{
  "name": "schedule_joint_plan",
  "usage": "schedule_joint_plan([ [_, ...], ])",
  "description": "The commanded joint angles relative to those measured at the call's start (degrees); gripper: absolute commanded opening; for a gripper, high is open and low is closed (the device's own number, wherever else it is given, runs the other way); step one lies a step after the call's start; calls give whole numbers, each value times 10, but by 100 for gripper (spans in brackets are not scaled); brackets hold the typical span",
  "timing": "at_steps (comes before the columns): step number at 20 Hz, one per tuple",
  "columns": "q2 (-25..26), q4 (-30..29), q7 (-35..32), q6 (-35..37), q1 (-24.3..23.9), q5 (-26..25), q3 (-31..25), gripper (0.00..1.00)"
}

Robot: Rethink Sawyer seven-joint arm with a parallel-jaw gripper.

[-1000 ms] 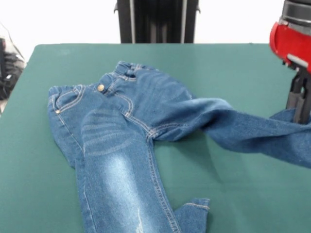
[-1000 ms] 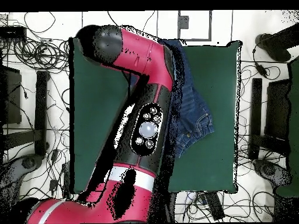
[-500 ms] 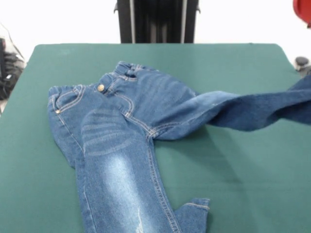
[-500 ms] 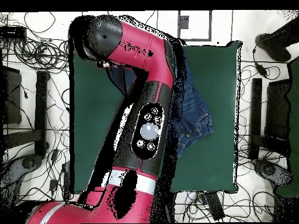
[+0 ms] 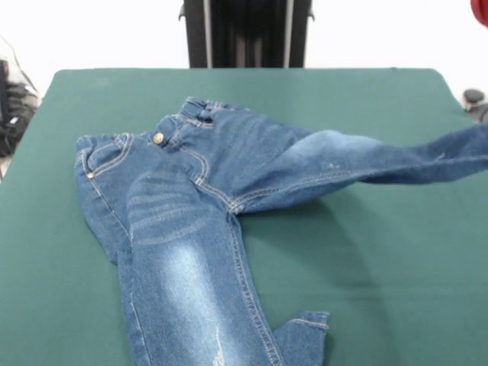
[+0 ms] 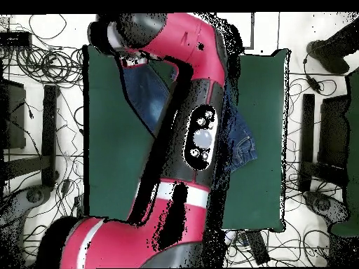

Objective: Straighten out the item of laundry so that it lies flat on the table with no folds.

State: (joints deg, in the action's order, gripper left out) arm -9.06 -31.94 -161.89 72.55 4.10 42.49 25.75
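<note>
Claw state: closed on the end of one jeans leg, at the end of the red and black arm (image 6: 193, 105). Jeans (image 5: 191, 221) on the green table (image 5: 366, 267), waistband and brass button (image 5: 158, 138) toward the far side. One leg flat, running to the near edge, faded whitish patch (image 5: 191, 282) on the thigh, cuff (image 5: 305, 324) turned over beside it. Other leg (image 5: 396, 156) stretched sideways to the right edge of the front view, raised off the table toward its end, shadow beneath. Cables (image 6: 42, 63) on the floor around the table.
</note>
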Motion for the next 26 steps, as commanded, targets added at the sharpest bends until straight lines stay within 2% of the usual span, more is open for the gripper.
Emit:
schedule_joint_plan([
  [1,109,118,-138,69,-16,60,-73,0],
  [4,140,159,-147,73,-22,94,-41,0],
  [7,180,204,-136,75,-33,145,26,0],
  [11,224,249,-129,45,-49,235,151,0],
  [16,260,290,-105,63,-81,390,331,0],
  [17,269,300,-95,67,-94,459,406,100],
  [19,267,303,-83,72,-97,456,425,100],
  [21,269,306,-81,80,-102,492,464,100],
  [23,270,305,-104,45,-103,517,483,100],
  [26,272,303,-85,8,-105,536,502,100],
])
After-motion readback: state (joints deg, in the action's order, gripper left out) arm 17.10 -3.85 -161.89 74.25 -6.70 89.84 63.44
